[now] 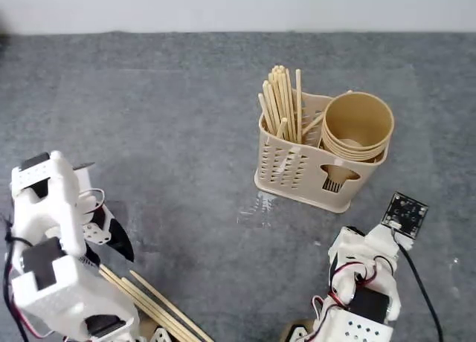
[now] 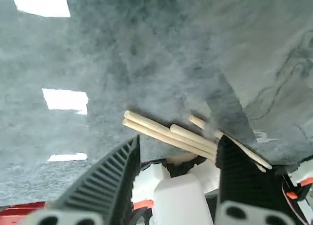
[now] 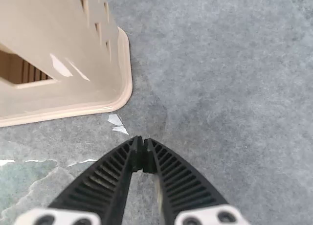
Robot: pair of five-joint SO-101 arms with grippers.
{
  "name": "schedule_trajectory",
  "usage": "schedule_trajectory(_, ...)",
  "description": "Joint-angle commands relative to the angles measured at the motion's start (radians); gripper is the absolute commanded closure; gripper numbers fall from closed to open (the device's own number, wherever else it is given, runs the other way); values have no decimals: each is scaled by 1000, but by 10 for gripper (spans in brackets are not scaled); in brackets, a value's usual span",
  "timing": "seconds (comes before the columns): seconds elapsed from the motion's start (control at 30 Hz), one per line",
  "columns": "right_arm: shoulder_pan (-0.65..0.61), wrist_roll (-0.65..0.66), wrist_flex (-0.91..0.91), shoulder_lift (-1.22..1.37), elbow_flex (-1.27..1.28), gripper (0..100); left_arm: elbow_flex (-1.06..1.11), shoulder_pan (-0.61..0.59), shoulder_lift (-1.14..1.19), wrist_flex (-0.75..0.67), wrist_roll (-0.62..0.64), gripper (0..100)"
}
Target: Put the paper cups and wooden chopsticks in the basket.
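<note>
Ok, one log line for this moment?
paper cups, chopstick bundle: in basket | loose chopsticks: on table | left gripper: open, by them | right gripper: shut, empty

Your left arm (image 1: 56, 242), at eight o'clock in the high view, is built of blocky white shells with black motor bodies set between them. Your right arm (image 1: 364, 286), at five o'clock, is white too, with red and black wires (image 1: 343, 276) looping over it and a small square black camera board (image 1: 404, 214). The left fingers (image 2: 115, 178) and right fingers (image 3: 115, 178) are black, ribbed, and seated in white bases with dark round screw holes (image 3: 46, 219).
</note>
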Motion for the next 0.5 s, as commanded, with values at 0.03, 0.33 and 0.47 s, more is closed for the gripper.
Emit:
schedule_trajectory(0.03,7,-2,2,-16,3,990,-45,-8,55,11,-32,756)
schedule_trajectory(0.33,7,-2,2,-16,3,990,-45,-6,199,-98,-25,758)
schedule_trajectory(0.47,7,-2,-7,-16,18,990,-45,-5,204,-109,-23,760)
